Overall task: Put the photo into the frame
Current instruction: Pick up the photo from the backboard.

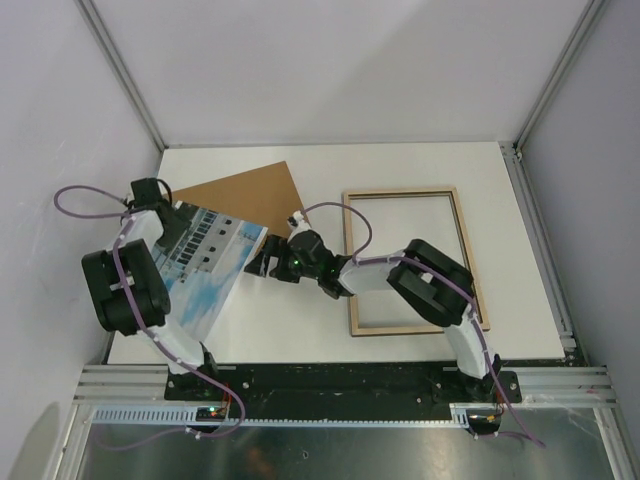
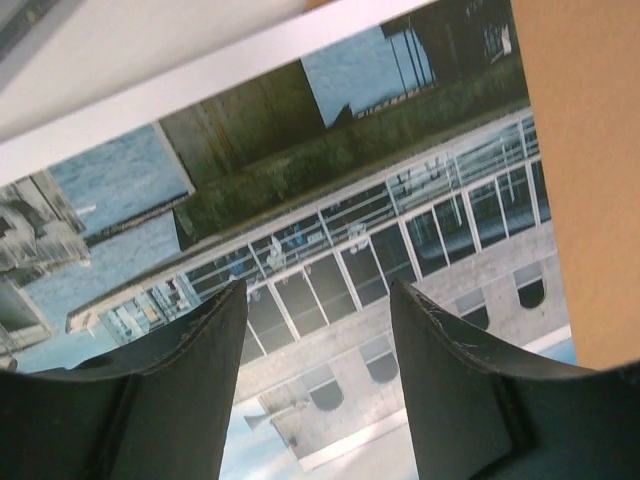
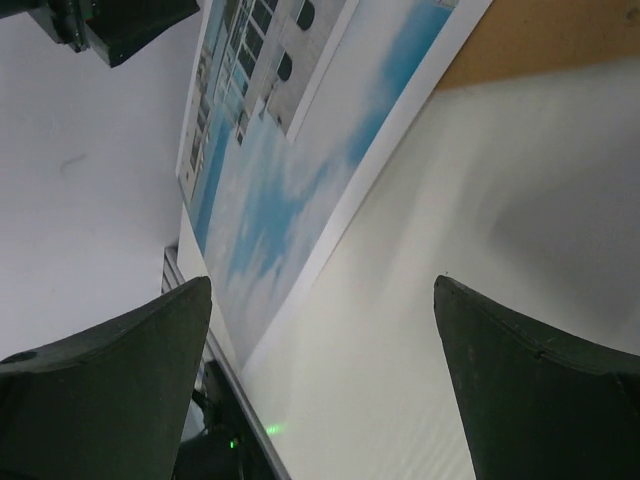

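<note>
The large rectangular paper print of a white multi-storey building under blue sky (image 1: 215, 270) lies picture-side up on the left part of the white table (image 1: 420, 165). Its long axis runs from far-right to near-left, a little off the table's near-far line. The building end points away from the arm bases and the sky end points toward them. Its far short edge overlaps the near corner of the plain brown rectangular backing board (image 1: 245, 195), which sits turned like a diamond further back. The left gripper (image 2: 318, 290) is over the print's far left part; in its wrist view the two dark fingers (image 2: 200, 370) stand apart, with rows of the building's windows showing in the gap and nothing clamped. The right gripper (image 3: 322, 285) is just beside the print's right long edge, low over bare table, with its jaws spread wide and holding nothing. The thin-edged rectangular picture frame (image 1: 400, 192) lies well apart on the right of the table, light wood side up. Its long axis runs near to far, and the right arm crosses it from its near right corner to the middle of its left side.
</note>
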Controlling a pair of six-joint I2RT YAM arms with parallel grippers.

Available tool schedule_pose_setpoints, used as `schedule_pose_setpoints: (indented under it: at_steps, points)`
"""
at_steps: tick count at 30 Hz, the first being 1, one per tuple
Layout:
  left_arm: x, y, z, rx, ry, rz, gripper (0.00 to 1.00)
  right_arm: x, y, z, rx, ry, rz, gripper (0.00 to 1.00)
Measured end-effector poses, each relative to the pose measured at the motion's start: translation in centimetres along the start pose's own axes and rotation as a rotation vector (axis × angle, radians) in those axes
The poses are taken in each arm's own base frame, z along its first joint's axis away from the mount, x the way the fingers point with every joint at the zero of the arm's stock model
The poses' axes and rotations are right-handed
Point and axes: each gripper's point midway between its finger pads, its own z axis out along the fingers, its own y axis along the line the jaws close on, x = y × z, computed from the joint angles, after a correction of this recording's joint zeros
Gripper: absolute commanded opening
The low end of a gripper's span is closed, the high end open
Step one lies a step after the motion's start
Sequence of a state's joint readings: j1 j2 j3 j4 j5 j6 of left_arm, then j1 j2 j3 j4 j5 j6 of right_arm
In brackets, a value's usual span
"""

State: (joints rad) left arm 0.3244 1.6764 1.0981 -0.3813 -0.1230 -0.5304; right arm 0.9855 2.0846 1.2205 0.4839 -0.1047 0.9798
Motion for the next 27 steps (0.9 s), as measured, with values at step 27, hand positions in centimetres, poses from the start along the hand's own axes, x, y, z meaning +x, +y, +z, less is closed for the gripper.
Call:
schedule_pose_setpoints:
  at_steps: [27]
  points:
    - [-3.3, 0.7, 6.8, -0.118, -0.001, -0.003, 0.6, -2.9, -0.7, 7.7, -0.003, -0.123, 0.042, 0.97]
